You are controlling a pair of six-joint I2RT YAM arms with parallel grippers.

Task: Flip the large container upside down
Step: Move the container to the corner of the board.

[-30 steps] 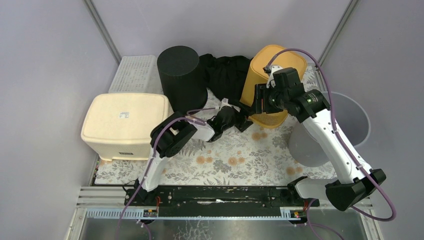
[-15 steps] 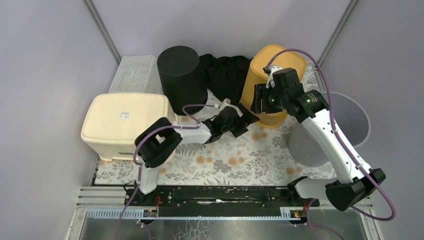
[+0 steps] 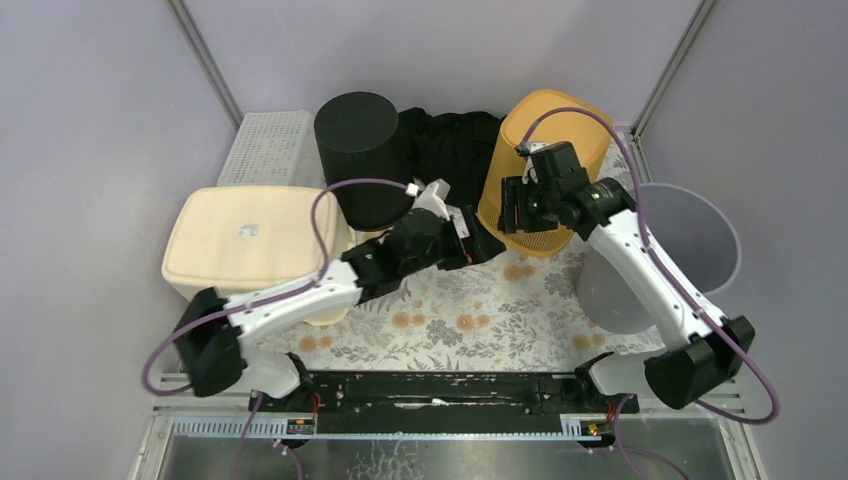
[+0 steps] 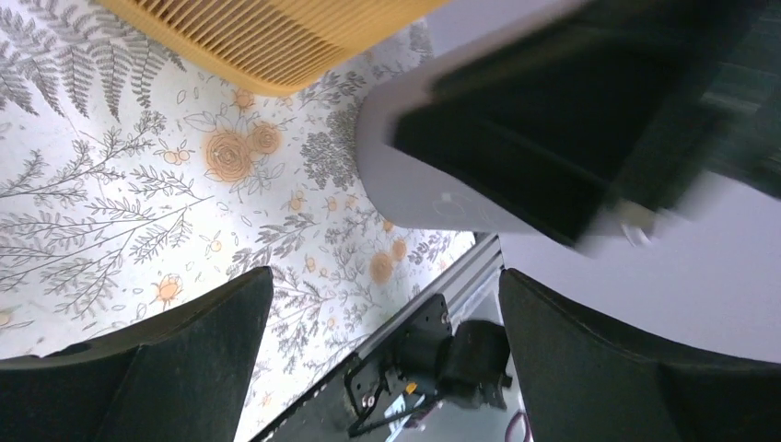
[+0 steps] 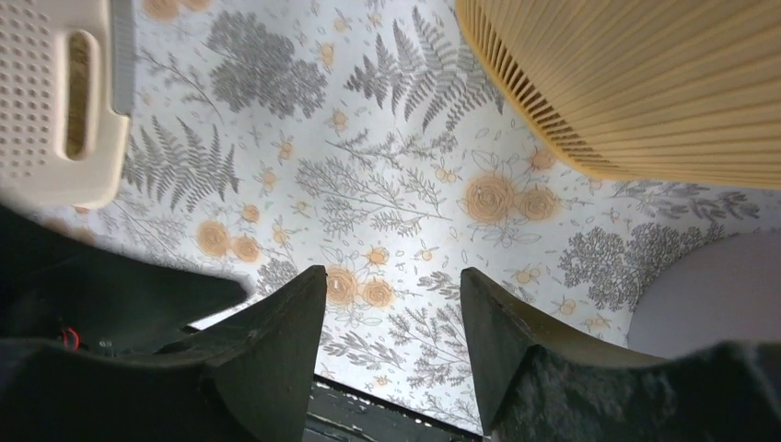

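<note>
The left arm has swung its elbow from mid-tabletop out to the near left, lying long and low; its cable now arcs over the cream bin; the left gripper has risen and come toward the front; the right gripper has edged left along the yellow basket.
</note>
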